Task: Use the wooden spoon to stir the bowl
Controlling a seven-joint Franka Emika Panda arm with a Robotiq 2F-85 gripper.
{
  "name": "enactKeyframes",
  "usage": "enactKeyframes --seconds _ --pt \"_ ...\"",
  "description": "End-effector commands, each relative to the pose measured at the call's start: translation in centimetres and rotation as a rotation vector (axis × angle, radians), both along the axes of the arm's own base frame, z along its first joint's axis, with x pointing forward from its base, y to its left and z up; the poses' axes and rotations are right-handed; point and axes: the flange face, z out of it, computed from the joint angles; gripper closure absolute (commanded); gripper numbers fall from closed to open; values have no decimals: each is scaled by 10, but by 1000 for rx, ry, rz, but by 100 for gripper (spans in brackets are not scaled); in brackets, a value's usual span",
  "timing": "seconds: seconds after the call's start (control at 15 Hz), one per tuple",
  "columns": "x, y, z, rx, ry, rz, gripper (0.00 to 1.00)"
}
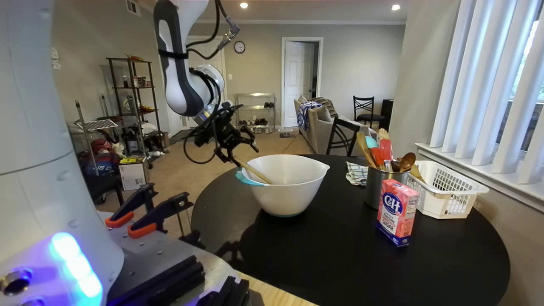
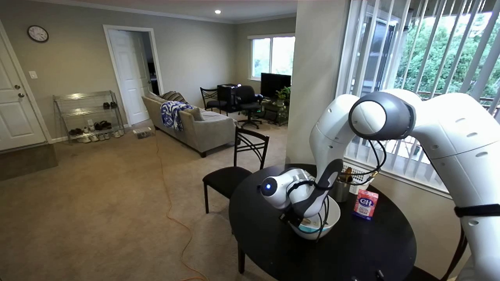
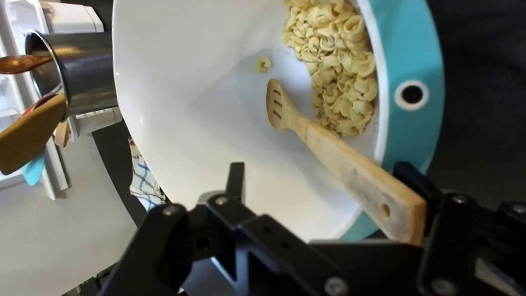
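The jaws stand wide apart, with nothing clamped between them. In the wrist view we see the wooden spoon [image 3: 341, 158] with its handle end just beside one fingertip [image 3: 416, 177]; whether they touch, we cannot tell. Its slotted head lies inside the bowl [image 1: 285, 202] on the table [image 1: 340, 263], near the pasta [image 3: 343, 78].

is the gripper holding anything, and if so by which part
Nothing: the gripper is open, jaws wide apart. The wooden spoon has its handle end close to one jaw, but not clamped.
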Motion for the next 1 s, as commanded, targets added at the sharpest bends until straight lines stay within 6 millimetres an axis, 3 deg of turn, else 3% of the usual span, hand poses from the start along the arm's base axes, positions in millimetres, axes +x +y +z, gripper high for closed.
enactKeyframes --seconds 0.0,0.53,0.73,0.93 --pt "3 -5 0 3 11 55 42" --pt "1 -3 2 8 9 66 93" --pt "4 -9 4 8 27 -9 98" --pt "8 -12 9 15 21 -57 95"
